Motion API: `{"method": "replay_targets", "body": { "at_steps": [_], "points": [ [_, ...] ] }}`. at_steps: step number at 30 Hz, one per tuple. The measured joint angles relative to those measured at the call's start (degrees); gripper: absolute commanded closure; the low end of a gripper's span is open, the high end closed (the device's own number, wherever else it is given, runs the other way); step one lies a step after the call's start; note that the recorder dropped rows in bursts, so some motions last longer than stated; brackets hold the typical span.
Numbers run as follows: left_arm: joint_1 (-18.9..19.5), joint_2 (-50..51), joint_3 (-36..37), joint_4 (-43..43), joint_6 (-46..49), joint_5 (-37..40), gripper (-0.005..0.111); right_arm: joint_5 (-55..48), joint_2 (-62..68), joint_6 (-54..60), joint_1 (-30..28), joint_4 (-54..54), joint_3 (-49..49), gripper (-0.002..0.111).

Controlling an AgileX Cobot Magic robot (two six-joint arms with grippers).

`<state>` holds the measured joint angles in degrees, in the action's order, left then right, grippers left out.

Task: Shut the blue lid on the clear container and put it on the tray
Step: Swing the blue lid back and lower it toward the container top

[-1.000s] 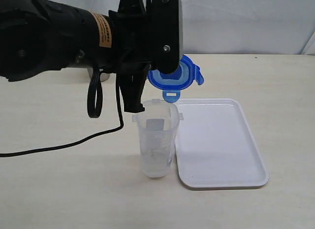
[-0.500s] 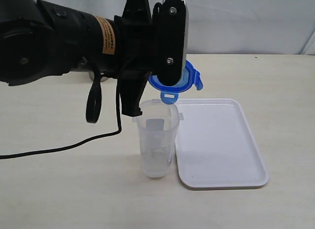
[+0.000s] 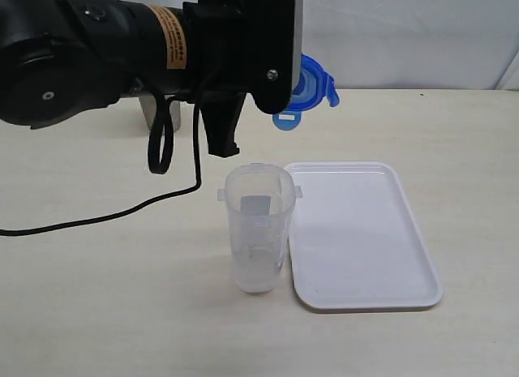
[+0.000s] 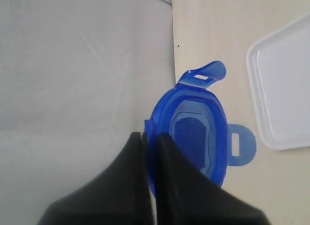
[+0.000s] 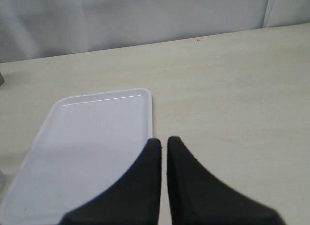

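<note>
Aloft, left gripper [image 4: 151, 136] pinches the blue lid [image 4: 193, 138]; clear container [image 3: 258, 231] stands uncovered.

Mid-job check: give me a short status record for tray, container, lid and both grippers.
tray: on the table, nothing on it
clear container: upright, open, on the table close by the tray's left edge in the exterior view, not on it
blue lid: off the container, in the air, higher than its mouth
left gripper: shut on the blue lid's rim
right gripper: shut, holding nothing
</note>
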<state>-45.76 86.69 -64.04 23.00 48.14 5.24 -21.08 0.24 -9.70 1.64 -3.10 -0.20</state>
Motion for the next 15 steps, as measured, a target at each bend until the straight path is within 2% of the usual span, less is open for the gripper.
{"method": "replay_targets", "body": {
  "at_steps": [5, 10, 12, 15],
  "points": [
    [0.36, 0.17, 0.00, 9.02, 0.11, 0.34, 0.107, 0.00, 0.00, 0.00, 0.00, 0.00, 0.00, 0.104],
    [0.36, 0.17, 0.00, 18.54, -0.98, 5.92, 0.107, 0.00, 0.00, 0.00, 0.00, 0.00, 0.00, 0.104],
    [0.36, 0.17, 0.00, 25.61, -6.35, 9.16, 0.107, 0.00, 0.00, 0.00, 0.00, 0.00, 0.00, 0.104],
    [0.36, 0.26, 0.00, 41.17, -24.30, 14.66, 0.107, 0.00, 0.00, 0.00, 0.00, 0.00, 0.00, 0.104]
  ]
}}
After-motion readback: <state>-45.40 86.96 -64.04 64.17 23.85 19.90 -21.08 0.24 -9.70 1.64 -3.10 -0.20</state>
